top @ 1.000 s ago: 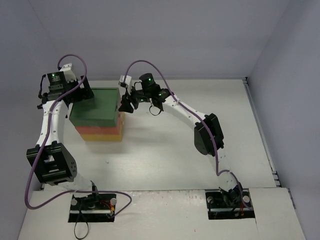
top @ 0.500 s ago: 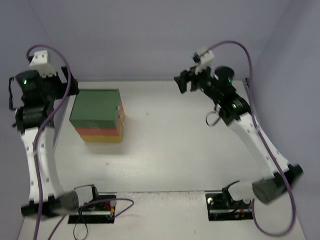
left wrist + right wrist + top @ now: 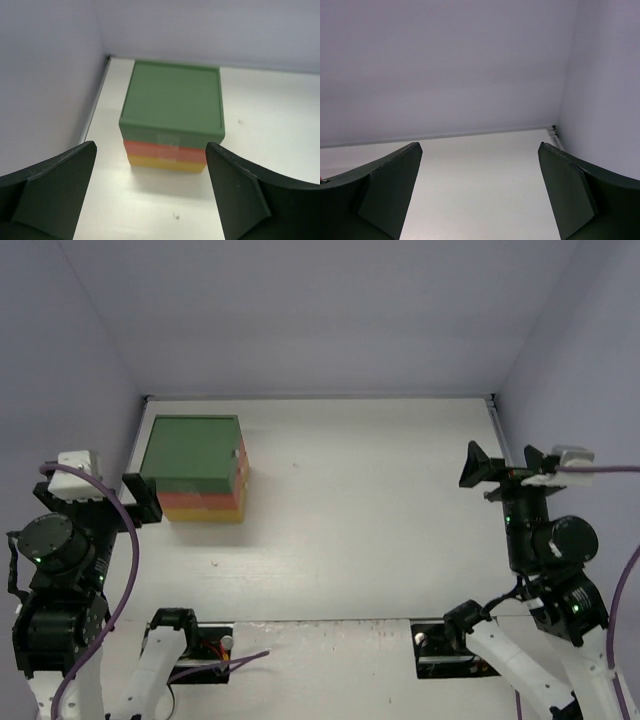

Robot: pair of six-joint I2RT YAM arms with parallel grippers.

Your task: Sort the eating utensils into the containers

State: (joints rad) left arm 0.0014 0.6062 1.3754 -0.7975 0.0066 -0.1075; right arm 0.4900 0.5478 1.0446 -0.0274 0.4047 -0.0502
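Observation:
The containers are one stacked drawer unit (image 3: 195, 465) with a green top, an orange-red middle drawer and a yellow bottom drawer. All drawers are shut, and it stands at the far left of the white table. It also shows in the left wrist view (image 3: 172, 107), straight ahead of my left gripper (image 3: 150, 200), which is open, empty and well short of it. My right gripper (image 3: 503, 466) is open and empty at the right side, facing bare table and wall in the right wrist view (image 3: 480, 195). No eating utensils are in view.
Lilac walls close the table in at the back, left and right. The left wall (image 3: 45, 75) runs close beside the drawer unit. The table's far right corner (image 3: 554, 129) shows ahead of my right gripper. The arm bases (image 3: 185, 645) sit at the near edge.
Both arms have drawn back from the drawer unit to the near side, the left to the near left corner and the right to the near right. The drawer unit has not moved.

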